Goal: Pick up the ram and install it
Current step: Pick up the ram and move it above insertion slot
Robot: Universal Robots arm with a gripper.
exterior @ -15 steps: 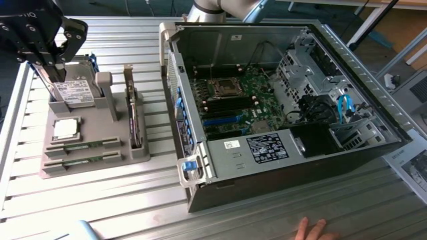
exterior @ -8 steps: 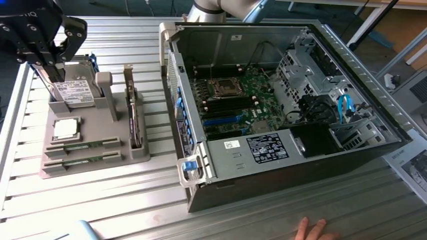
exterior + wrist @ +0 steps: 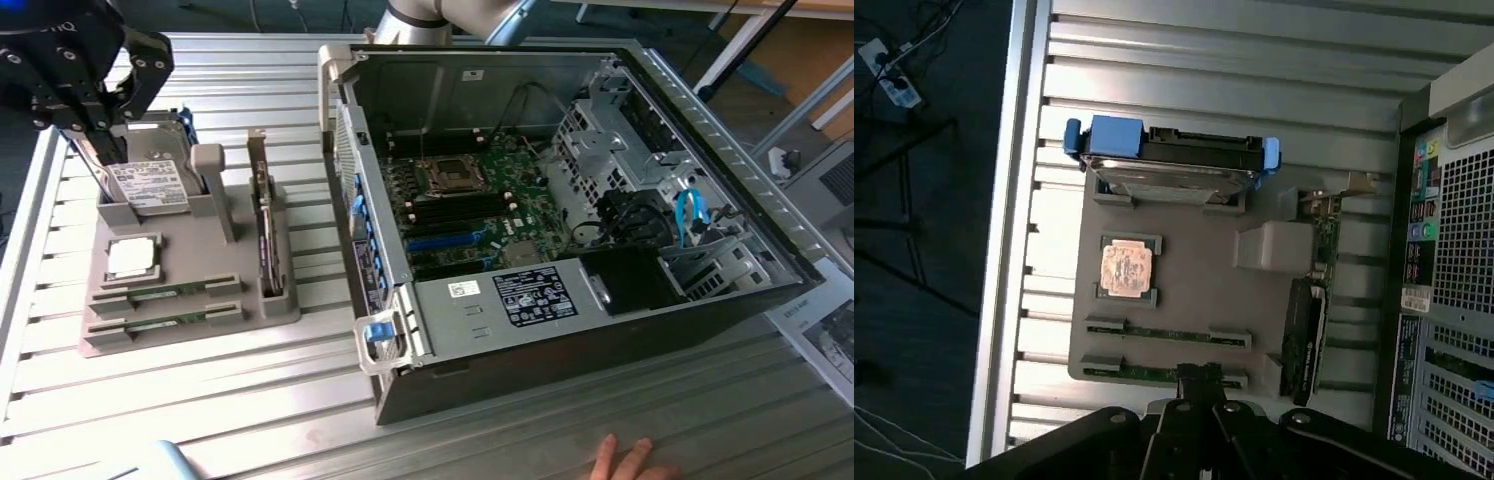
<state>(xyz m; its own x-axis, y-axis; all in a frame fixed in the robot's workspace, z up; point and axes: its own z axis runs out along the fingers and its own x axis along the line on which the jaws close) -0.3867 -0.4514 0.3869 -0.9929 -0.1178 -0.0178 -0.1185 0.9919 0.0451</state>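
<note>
While your claw (image 3: 100,160) hangs over the grey tray (image 3: 200,265), note that its fingers are pressed together with nothing between them. The tray sits on the slatted worktop (image 3: 200,410), toward the edge at the exterior view's left.

2 ram sticks are seated in parallel slots along the tray's edge nearest the exterior camera. The outer ram stick (image 3: 160,322) lies beside that edge and the inner ram stick (image 3: 167,293) just behind it. In the wrist view your claw's tips overlap the middle of the outer ram stick; whether they touch it cannot be told.

Behind the sticks on the tray you have 1 square processor chip (image 3: 134,258), 1 hard drive (image 3: 147,185) standing on edge, and 1 expansion card (image 3: 267,230) upright along the side facing the case.

The open computer case (image 3: 400,85) lies on the worktop at the exterior view's right, just beside the tray. A person's hand (image 3: 627,462) rests at the worktop's near edge, beside the case.
</note>
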